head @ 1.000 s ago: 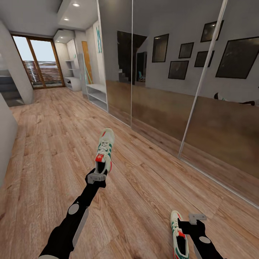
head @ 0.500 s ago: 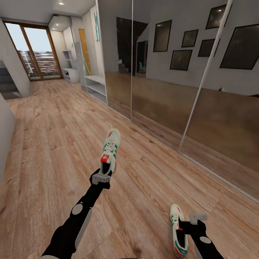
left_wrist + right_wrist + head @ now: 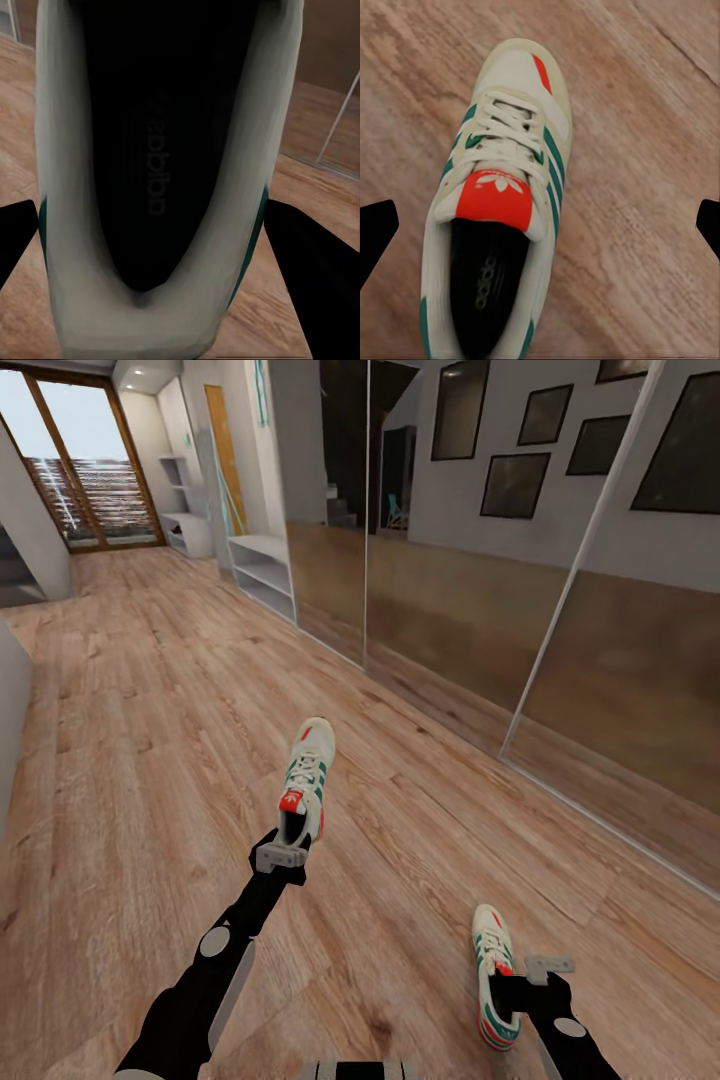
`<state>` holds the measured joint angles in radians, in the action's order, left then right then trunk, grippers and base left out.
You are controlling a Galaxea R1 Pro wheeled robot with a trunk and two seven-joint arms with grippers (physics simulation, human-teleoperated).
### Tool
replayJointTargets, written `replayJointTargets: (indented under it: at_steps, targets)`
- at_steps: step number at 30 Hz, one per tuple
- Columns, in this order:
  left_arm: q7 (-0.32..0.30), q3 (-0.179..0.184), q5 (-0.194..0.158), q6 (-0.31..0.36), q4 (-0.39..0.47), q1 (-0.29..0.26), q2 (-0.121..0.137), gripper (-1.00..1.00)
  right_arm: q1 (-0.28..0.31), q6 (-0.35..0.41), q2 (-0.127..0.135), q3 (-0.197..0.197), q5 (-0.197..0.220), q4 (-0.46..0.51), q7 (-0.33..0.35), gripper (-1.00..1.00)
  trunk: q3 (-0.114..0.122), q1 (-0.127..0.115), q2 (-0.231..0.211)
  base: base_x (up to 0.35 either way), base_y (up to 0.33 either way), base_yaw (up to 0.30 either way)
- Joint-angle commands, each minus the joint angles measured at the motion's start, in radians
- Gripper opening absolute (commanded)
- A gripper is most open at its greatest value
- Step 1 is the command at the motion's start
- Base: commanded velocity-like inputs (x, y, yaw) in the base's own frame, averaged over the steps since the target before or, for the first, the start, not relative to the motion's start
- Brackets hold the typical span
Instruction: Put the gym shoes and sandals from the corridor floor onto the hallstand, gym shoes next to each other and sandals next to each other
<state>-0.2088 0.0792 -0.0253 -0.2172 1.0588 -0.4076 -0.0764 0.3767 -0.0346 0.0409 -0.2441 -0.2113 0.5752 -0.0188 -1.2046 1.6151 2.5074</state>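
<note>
Over the corridor floor (image 3: 130,740), my left gripper (image 3: 280,857) grips the heel of one gym shoe (image 3: 305,780), toe forward, while my right gripper (image 3: 520,985) is open over the other gym shoe (image 3: 492,975). My left wrist camera sees that shoe's dark insole between black fingers (image 3: 315,262). Far ahead, beside the mirrored wall (image 3: 480,580), a pale shelf unit (image 3: 262,572) is plain to see.

We can see the left gym shoe's (image 3: 305,780) heel, which sits in the left gripper (image 3: 279,855). The right gripper's (image 3: 512,993) fingers are open over the right gym shoe (image 3: 494,973). At the corridor's far end, the white shelf unit (image 3: 190,510) is plain to see.
</note>
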Motion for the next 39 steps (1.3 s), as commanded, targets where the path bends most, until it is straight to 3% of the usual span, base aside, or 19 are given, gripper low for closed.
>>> replayJointTargets:
  at_steps: [1,11,16,21,24,28,32,39]
  targets:
    - [-0.006,-0.001,-0.004,-0.002,-0.001,0.000,0.000,-1.00,0.001,-0.003,-0.001,-0.003,-0.010,-0.001,-0.002,1.00,-0.006,0.000,0.001,0.000,0.000,0.000]
    - [-0.004,-0.001,-0.002,-0.002,-0.008,0.000,-0.001,-1.00,0.001,-0.002,-0.002,-0.003,-0.008,-0.001,-0.003,1.00,-0.061,0.005,0.003,0.000,0.000,0.000]
    - [-0.004,-0.002,-0.003,-0.002,-0.010,0.000,0.000,-1.00,0.001,-0.002,-0.008,-0.003,-0.006,0.007,-0.003,1.00,-0.066,0.005,0.003,0.000,0.000,0.000]
    - [-0.003,-0.002,-0.002,-0.002,-0.012,0.000,0.000,-1.00,0.001,-0.002,-0.067,-0.004,-0.007,0.011,-0.005,1.00,-0.066,0.005,0.003,0.000,0.000,0.000]
    - [-0.003,-0.003,-0.002,-0.002,-0.012,0.000,0.000,-1.00,0.001,-0.002,-0.089,-0.004,-0.007,0.013,-0.010,1.00,-0.066,0.005,0.003,0.000,0.000,0.000]
    - [-0.003,-0.003,-0.002,-0.002,-0.013,0.000,-0.001,-1.00,0.002,-0.001,-0.099,-0.005,-0.004,0.021,-0.032,1.00,-0.066,0.005,0.003,0.000,0.000,0.000]
    - [-0.003,-0.003,-0.002,-0.002,-0.013,0.000,-0.002,-1.00,0.002,-0.001,-0.102,-0.006,0.030,0.030,-0.061,1.00,-0.066,0.005,0.003,0.000,0.000,0.000]
    - [-0.003,-0.003,-0.002,-0.002,-0.016,0.000,-0.002,-1.00,0.002,-0.001,-0.102,-0.006,0.172,0.032,-0.118,1.00,-0.066,0.005,0.003,0.000,0.000,0.000]
